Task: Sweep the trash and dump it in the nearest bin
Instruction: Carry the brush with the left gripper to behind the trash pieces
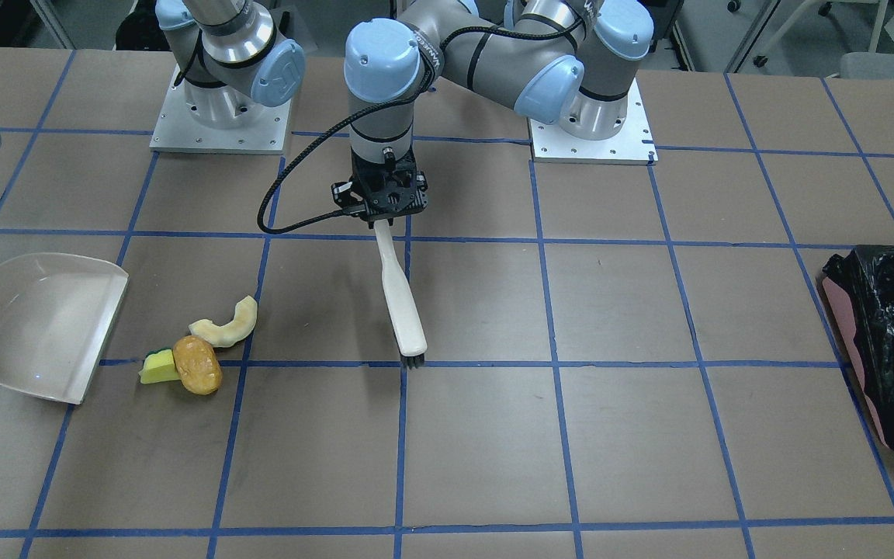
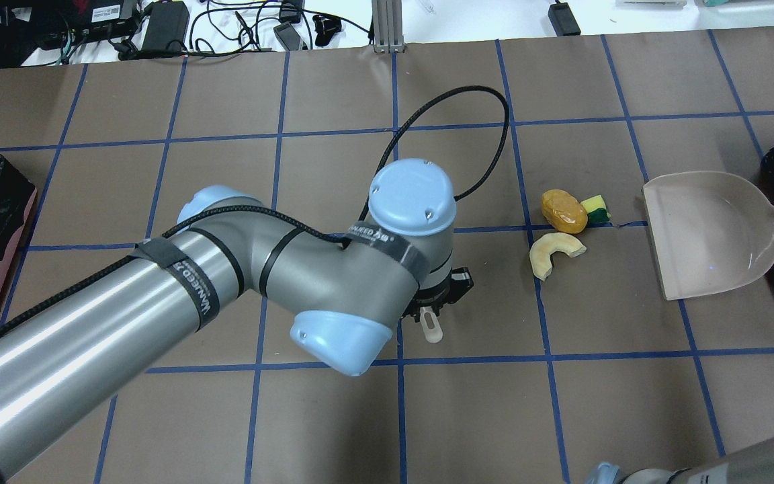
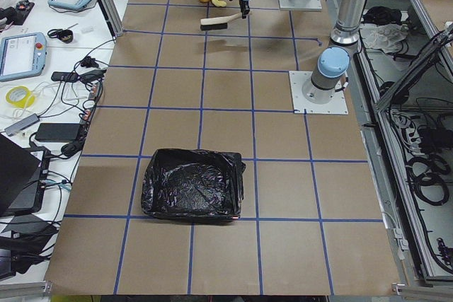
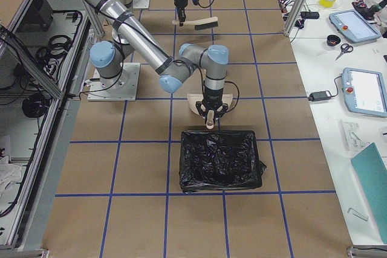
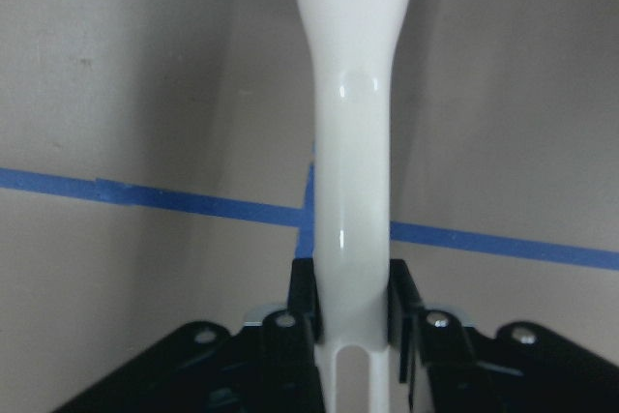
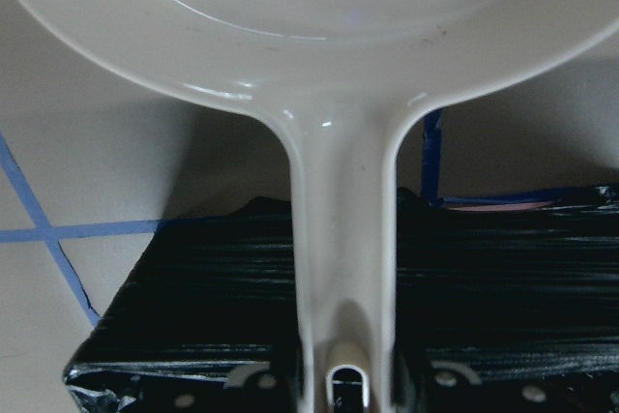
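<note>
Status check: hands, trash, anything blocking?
Left hand shut on brush, right hand shut on dustpan. Three trash bits unswept, just off dustpan mouth. Nothing between brush and them.

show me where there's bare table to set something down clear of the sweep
Bare table between the brush and the black bin, and along the operators' edge. Crowded between brush and dustpan: the slice, lump and wedge lie there.
</note>
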Tool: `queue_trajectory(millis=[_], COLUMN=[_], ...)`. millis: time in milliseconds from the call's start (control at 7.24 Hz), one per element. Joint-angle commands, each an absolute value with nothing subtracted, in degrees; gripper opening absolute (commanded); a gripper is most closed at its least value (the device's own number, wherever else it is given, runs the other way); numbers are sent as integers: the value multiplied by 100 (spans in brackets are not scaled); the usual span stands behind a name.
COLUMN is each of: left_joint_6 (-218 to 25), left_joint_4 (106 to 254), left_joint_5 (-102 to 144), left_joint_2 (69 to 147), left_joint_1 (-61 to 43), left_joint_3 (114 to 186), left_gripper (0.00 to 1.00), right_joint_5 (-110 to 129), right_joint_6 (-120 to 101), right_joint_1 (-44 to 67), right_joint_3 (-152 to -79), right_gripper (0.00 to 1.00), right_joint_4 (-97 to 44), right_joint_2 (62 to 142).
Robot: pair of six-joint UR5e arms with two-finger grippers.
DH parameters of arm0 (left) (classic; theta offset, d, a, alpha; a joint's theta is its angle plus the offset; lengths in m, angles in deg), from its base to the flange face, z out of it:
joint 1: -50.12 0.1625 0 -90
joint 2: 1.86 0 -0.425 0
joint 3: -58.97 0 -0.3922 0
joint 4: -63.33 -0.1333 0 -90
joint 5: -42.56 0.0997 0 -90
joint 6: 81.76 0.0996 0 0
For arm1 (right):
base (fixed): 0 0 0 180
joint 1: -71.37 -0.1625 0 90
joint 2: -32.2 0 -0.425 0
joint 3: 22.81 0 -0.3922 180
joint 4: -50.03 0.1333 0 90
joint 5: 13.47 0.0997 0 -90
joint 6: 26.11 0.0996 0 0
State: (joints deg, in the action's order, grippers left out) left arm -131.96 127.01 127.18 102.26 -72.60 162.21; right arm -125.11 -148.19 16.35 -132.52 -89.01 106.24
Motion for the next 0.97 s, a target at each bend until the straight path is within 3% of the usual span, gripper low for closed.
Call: queue_trajectory(millis=[0,276,828], left_joint_6=[-14237,-14949,-15645], left_joint_4=[12656,11584,11483], left_joint_5=[12117,11921,11911], left_joint_2=[10798,11290,11802], left_joint_1=[-7274,-7414,-8029], left_joint_3=[15539,15503,14862], left_gripper=[0,0,0], right_joint_5=[-12316,-12289,-12263], right_joint_6=[-14977,-14978,-14960], right_joint_1=[1635,1626,1609], right_joint_3=[-13250,-13250,-13250], right_gripper=[0,0,0], right_joint_4=[-8919,-8910,-8902], right_joint_2=[10559,10550,10471])
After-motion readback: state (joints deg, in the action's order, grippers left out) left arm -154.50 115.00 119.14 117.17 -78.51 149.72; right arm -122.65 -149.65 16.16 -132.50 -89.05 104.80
